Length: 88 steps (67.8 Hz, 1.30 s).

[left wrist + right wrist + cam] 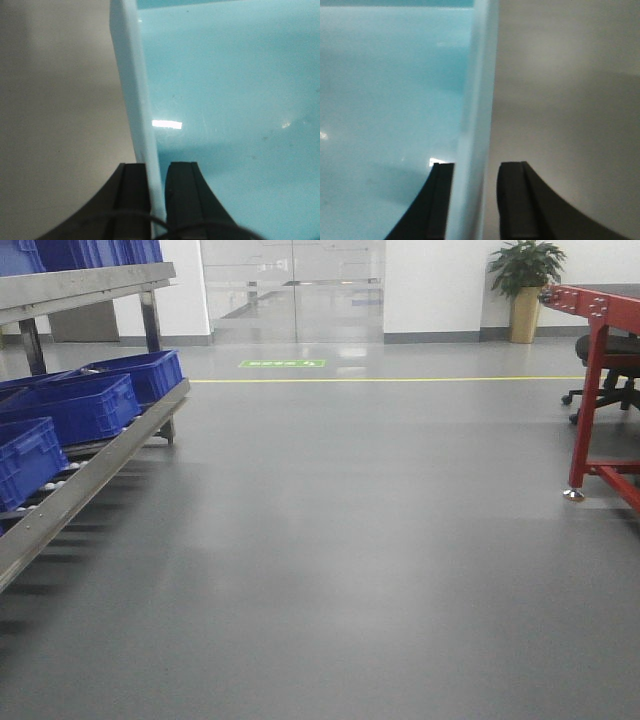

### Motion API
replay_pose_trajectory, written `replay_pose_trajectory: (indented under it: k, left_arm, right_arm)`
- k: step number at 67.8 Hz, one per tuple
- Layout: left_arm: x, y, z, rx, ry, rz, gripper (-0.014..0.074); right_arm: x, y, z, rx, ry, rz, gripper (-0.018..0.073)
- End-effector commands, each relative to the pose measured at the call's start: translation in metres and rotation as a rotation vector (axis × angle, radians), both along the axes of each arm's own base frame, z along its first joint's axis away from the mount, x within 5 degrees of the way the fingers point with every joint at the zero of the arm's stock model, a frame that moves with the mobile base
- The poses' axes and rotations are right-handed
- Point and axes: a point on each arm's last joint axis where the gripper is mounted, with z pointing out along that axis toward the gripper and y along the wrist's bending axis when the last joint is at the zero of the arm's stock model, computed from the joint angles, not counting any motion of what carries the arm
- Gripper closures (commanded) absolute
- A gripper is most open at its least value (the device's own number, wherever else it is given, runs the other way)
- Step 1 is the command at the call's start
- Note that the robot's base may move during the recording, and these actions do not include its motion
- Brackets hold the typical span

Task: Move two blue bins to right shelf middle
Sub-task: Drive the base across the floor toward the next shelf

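left claw (157, 169) clamped tight on the pale blue bin (225, 100) side wall, right claw (477, 169) slightly open, straddling the opposite wall, gap at outer finger, grey floor (60, 100) alongside.

One steel rack (95, 445) stands in the front view, with at least three dark blue crates (75, 405) on its lower tier. More sit on the upper tier, cut off, so their number is unclear. There is one potted plant (525, 280), one red-framed table (598, 370), one black office chair (622, 348), one yellow floor line (400, 379) and one green floor marking (282, 363). The left gripper (159, 167) and right gripper (476, 166) make two, each with two black fingers (135, 192). Each wrist view shows one pale blue bin (225, 100); it is unclear whether it is the same bin.
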Motion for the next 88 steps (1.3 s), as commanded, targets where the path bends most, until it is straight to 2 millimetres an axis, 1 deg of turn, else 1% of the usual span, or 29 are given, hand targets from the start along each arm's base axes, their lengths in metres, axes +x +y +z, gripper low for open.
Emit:
replay_pose_trajectory:
  k: [1,88]
  left_arm:
    - [-0.0147,-0.0055,0.0122,-0.084,-0.013,-0.074,0.0707]
    - [-0.0147,-0.0055,0.0122,-0.084,-0.013,-0.074,0.0707]
  right_arm:
    - [0.0057,-0.0017,0.0072,0.043,-0.080,-0.033,0.0712]
    - [0.0059,-0.0016,0.0078,0.045,-0.086,-0.033,0.0712]
